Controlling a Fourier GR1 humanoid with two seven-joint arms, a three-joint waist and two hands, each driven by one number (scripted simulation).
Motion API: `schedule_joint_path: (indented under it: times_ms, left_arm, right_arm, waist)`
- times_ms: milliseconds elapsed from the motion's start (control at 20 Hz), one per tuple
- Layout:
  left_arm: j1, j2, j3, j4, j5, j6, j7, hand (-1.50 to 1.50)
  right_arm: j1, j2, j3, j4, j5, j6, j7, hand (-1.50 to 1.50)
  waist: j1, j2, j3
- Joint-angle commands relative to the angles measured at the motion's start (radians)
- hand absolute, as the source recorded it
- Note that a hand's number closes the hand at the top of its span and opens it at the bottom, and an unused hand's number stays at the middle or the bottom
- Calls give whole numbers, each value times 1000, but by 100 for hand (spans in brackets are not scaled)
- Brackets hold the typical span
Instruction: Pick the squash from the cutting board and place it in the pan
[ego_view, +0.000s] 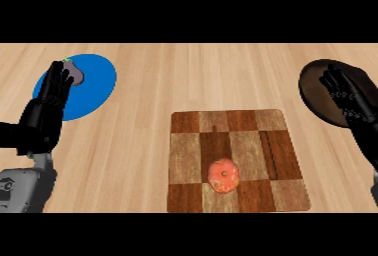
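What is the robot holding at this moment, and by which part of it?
Nothing is held. The left hand and the right hand are both open with straight fingers, and the squash lies untouched on the cutting board.

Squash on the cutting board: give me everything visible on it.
The squash is a small rounded orange piece with a small darker spot at its centre and paler mottling towards its edge, slightly taller than wide in the head view. It lies flat on the checkered wooden cutting board, in the lower middle of it. Nothing but the board touches it; both hands are well away, and the dark pan sits off to the upper right.
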Motion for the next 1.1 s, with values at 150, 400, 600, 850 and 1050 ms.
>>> schedule_joint_path:
  times_ms: [150, 400, 600, 850, 1050]
  left_arm:
    - [97, -103, -103, -8, -34, -18, -99, 0]
    - [214, -160, -181, -30, -20, -43, -103, 0]
    - [187, -165, -188, -16, -28, -61, -127, 0]
    - [226, -189, -224, -72, -52, -44, -101, 0]
    - [187, -198, -235, -103, -62, -34, -20, 0]
  right_arm:
    - [125, 190, 43, -112, -50, -102, 24, 150]
    - [329, 272, -8, -135, 87, -387, 115, -150]
    - [614, 292, 163, -281, 240, -372, -34, -150]
    - [714, 164, 126, -513, 352, -372, 142, -150]
    - [621, 142, 195, -521, 501, -343, 335, -150]
  waist:
    - [8, 0, 16]
    - [-34, -13, 15]
    - [-5, -2, 16]
    - [7, -1, 15]
    - [19, 2, 15]
